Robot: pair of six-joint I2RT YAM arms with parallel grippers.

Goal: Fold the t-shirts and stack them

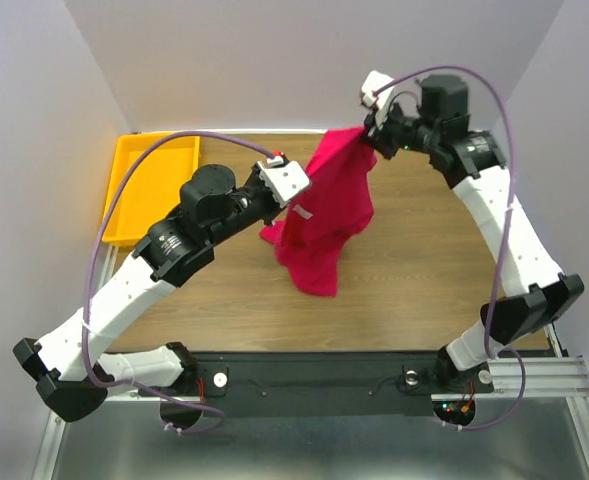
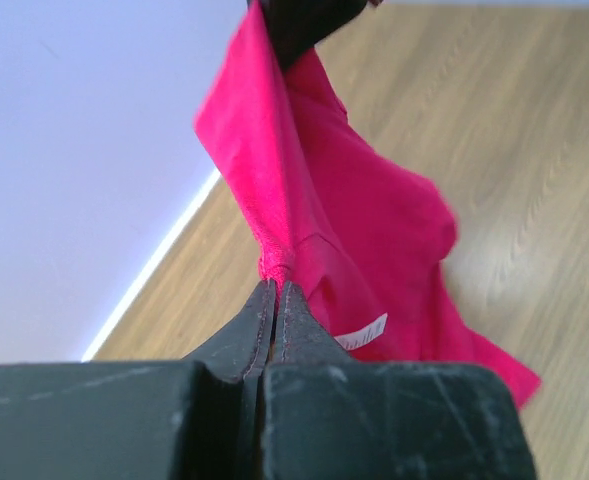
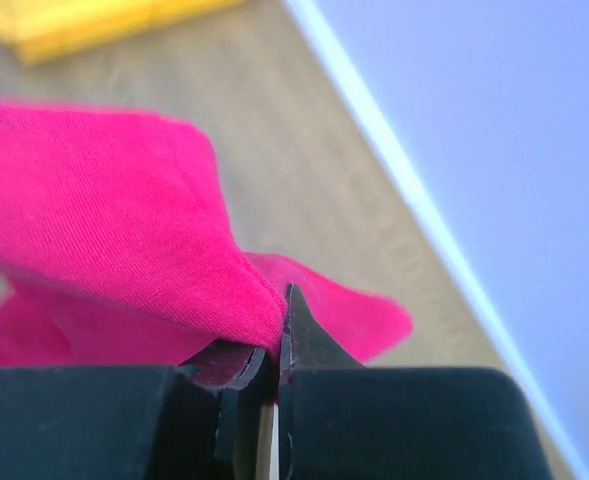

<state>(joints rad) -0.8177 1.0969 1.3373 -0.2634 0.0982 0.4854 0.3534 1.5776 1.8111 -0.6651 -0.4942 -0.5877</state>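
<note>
1. The tray (image 1: 144, 190) lies on the table (image 1: 424, 270) at its far left corner.
2. The t-shirt (image 1: 324, 215) hangs over the table's middle, well right of the tray.
3. The left gripper (image 1: 302, 195) pinches the t-shirt's left edge. The right gripper (image 1: 369, 135) pinches its far right corner, behind the left gripper.
4. The neck label (image 2: 362, 330) sits just beside the left gripper.

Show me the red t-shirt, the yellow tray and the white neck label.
red t-shirt (image 1: 324, 215), top external view, middle of the hanging cloth.
yellow tray (image 1: 154, 188), top external view, bare floor.
white neck label (image 2: 362, 331), left wrist view, middle of the tag.
</note>
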